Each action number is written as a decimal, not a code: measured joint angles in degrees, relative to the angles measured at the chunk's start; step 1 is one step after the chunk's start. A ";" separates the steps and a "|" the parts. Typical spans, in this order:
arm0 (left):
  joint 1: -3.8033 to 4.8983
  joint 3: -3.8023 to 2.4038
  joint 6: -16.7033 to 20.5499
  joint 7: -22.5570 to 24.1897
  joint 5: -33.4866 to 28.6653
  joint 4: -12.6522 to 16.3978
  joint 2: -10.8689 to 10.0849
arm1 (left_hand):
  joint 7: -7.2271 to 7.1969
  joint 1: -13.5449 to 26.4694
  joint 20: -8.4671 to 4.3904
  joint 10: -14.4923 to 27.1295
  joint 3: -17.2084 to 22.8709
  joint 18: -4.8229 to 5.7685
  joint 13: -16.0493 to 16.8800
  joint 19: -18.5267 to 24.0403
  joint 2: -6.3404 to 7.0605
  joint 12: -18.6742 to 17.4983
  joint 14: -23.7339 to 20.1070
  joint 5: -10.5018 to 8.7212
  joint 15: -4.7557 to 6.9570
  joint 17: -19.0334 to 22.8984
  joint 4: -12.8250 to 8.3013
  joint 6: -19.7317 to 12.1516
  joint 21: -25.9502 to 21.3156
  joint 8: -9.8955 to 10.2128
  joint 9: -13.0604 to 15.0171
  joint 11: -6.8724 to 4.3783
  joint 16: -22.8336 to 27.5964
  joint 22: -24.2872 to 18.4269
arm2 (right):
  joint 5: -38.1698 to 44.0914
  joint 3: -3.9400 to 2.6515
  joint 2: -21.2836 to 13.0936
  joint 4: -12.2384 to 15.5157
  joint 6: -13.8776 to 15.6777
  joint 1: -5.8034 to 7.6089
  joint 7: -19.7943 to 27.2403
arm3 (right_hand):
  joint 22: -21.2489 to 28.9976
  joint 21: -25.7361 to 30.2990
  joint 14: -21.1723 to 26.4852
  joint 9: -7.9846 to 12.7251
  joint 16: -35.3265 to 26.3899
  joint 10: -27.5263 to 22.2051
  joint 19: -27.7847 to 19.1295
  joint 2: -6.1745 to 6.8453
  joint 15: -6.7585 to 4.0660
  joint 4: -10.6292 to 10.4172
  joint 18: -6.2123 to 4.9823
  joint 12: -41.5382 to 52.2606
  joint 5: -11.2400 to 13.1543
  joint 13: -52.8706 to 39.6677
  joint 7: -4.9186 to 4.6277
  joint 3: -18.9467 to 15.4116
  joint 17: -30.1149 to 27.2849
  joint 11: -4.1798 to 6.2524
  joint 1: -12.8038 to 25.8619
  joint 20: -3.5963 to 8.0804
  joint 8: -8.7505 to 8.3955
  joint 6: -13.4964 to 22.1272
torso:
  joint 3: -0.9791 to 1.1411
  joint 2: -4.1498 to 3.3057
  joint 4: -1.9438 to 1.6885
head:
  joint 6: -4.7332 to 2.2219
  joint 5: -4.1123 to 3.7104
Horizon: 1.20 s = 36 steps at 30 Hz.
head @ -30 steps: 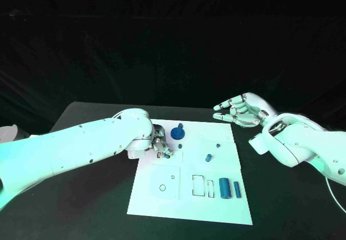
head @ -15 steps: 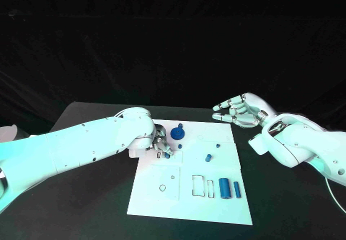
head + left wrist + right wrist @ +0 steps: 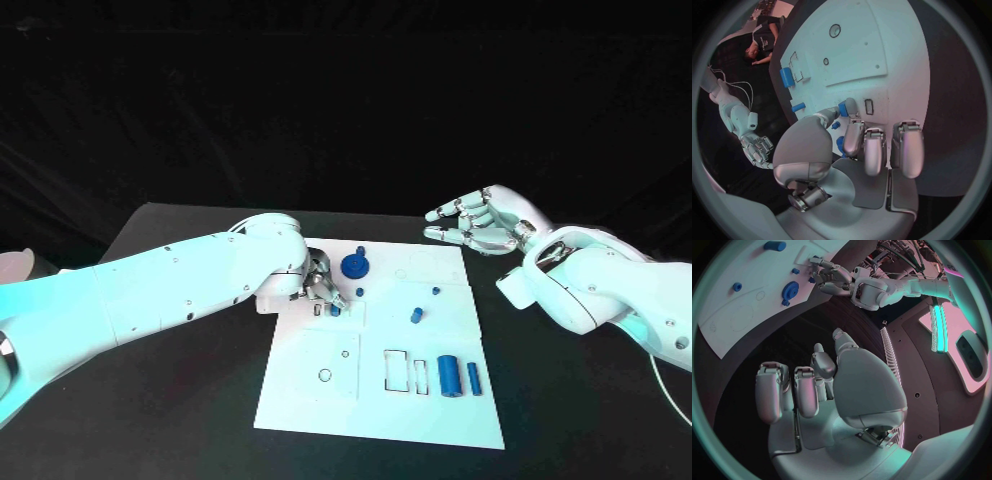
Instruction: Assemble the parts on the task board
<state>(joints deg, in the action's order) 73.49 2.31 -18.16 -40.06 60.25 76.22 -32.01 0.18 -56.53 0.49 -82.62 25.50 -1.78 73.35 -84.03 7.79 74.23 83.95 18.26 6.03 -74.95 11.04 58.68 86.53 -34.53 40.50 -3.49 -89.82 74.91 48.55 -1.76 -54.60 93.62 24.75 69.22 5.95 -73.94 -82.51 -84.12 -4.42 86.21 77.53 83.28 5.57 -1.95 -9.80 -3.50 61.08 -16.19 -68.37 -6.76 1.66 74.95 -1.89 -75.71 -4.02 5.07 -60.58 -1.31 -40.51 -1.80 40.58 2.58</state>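
Little has changed: left hand [image 3: 320,288] stays low over the far-left part of the task board [image 3: 378,418], fingers [image 3: 844,109] pinching a small blue part [image 3: 335,311] there, while right hand [image 3: 480,222] still hovers, fingers spread and holding nothing, so insertion seems unfinished.

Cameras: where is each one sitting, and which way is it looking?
Head view: up on the robot's head, looking down at the task board; both white arms come in.
Left wrist view: behind the left hand, facing the board, where the fingers pinch a small blue part.
Right wrist view: behind the right hand, raised off the board's far corner and holding nothing.
Shared: all show the board; the blue gear appears in head and right wrist views.
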 measured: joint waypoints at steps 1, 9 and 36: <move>0.00 0.00 -0.05 0.01 0.01 -0.02 0.01 | 0.00 0.25 0.00 -0.06 -0.84 0.00 0.03 0.00 0.16 0.00 0.00 -0.11 0.00 0.00 0.26 0.00 0.00 0.00 0.00 0.06 0.00 0.00 | 0.00 0.00 0.00 0.00 -0.01 0.00 0.00 | 0.00 0.00 0.00 0.00 0.00 0.00 0.00 0.00 0.00 0.00 0.00 0.00 0.00 0.00 0.00 0.00 0.00 0.00 0.00 0.00 0.00 0.00 | -0.01 0.00 0.00 | 0.03 0.00; -0.02 -0.01 -0.19 0.05 0.04 -0.06 0.00 | 0.01 0.36 0.00 -0.41 -8.70 0.00 0.35 0.00 -0.95 0.00 0.00 -9.05 0.00 0.01 2.59 0.41 0.37 0.65 0.17 0.00 0.00 0.00 | 0.00 0.00 0.03 -0.01 -0.07 0.00 -0.05 | 0.10 0.00 0.00 0.01 0.00 -0.20 0.00 0.00 0.00 0.00 0.00 0.00 0.00 0.09 0.00 0.00 -0.01 -0.21 0.00 0.00 0.00 0.00 | -0.03 0.03 0.00 | 0.07 -0.01; 0.32 -3.20 6.13 -0.06 -0.69 5.56 -5.92 | 0.58 0.25 -0.42 0.88 -24.84 0.00 -2.17 -0.01 -2.08 -2.82 0.00 -15.21 0.00 0.02 5.63 -0.95 -2.23 1.88 1.21 0.40 0.00 -0.01 | 0.01 0.13 0.13 -0.76 -0.19 -0.13 -0.13 | 0.53 0.24 0.00 -0.03 -0.22 -0.37 -0.21 0.00 0.00 0.01 0.00 -0.64 0.00 0.47 0.00 0.01 -0.03 -0.04 0.00 0.21 0.00 0.00 | -0.04 0.03 -0.03 | 0.07 -0.16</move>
<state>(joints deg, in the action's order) 73.81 -0.88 -12.03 -40.12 59.56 81.78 -37.93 0.77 -56.27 0.07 -81.74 0.66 -1.78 71.18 -84.03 5.72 71.41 83.95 3.05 6.03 -74.92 16.67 57.73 84.30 -32.65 41.71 -3.09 -89.82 74.90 48.56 -1.63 -54.46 92.85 24.56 69.08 5.82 -73.41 -82.26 -84.12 -4.45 85.99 77.16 83.07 5.58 -1.95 -9.80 -3.50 60.44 -16.19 -67.90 -6.75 1.67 74.92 -1.93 -75.71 -3.80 5.07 -60.58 -1.35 -40.47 -1.82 40.65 2.41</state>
